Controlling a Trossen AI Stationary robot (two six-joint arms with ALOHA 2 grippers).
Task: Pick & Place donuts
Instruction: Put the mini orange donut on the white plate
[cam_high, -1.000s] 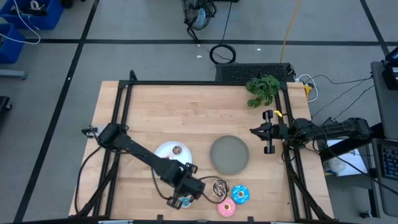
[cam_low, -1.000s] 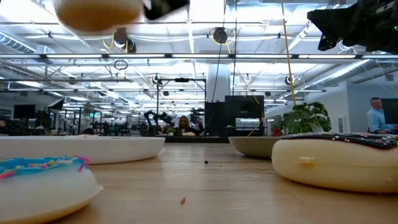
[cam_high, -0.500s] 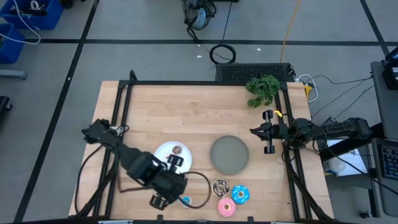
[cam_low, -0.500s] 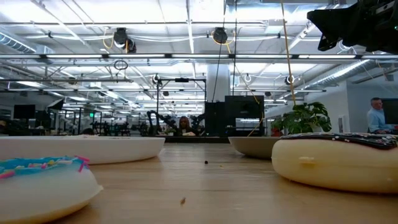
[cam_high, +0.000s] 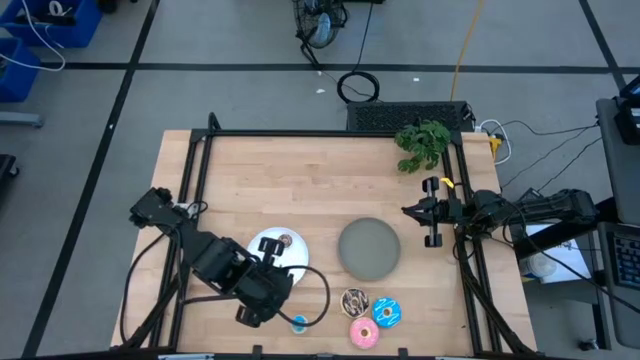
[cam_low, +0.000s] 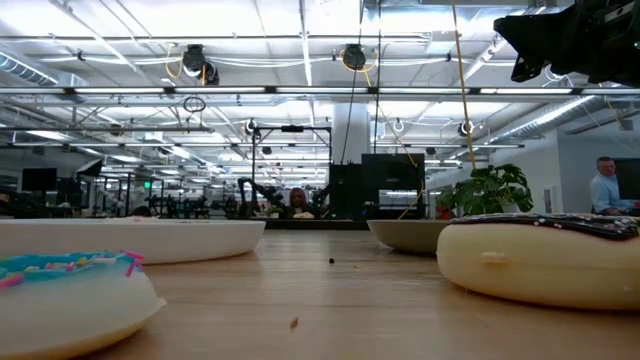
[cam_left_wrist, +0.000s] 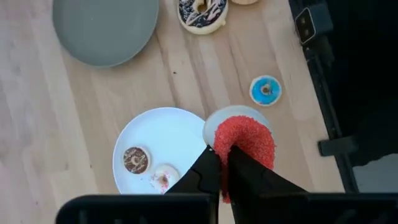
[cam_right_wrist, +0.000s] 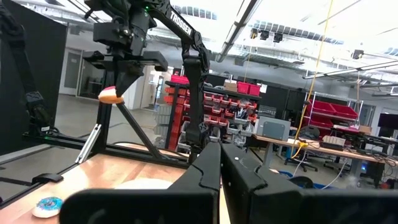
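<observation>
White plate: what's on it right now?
On the white plate lie a small brown donut and a small white donut. The left gripper, holding a red donut, hides one edge.

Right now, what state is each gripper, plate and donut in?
left gripper: shut on red donut, raised above the table
right gripper: shut, empty, at table's right edge
white plate: holds two small donuts
grey plate: empty
small blue donut: lying on table

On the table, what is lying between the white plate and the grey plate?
Nothing. The high view shows bare wood between the white plate and the grey plate; the left wrist view shows the same gap bare.
</observation>
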